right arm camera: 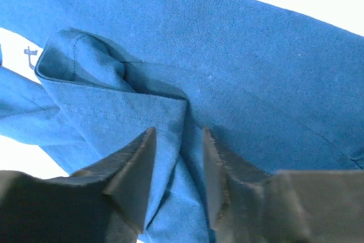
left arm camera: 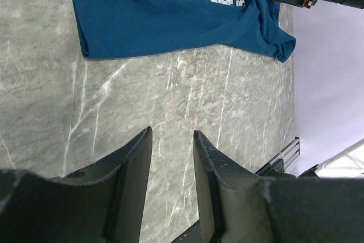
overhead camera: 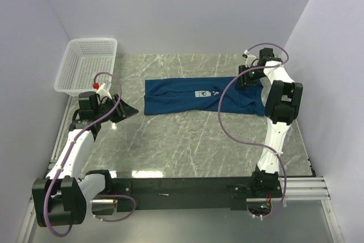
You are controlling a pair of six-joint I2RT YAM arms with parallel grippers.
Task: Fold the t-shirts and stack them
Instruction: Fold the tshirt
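The dark blue t-shirt [overhead camera: 182, 98] lies flat on the marble table [overhead camera: 187, 146] as a long band, and its pale print [overhead camera: 203, 93] faces up near the middle of the band. My right gripper [right arm camera: 177, 138] is at the right end of the t-shirt, on its far edge. The fingers are narrow there, and a raised fold of the blue cloth stands between them, but I am not pinching the shirt. My left gripper [overhead camera: 128, 111] hangs over bare marble, well apart from the left end of the t-shirt and a little nearer to my bases. Its jaws have only a small gap and hold nothing. The white mesh basket [overhead camera: 68, 78] stands beyond the left end of the t-shirt, at the table's far left corner.
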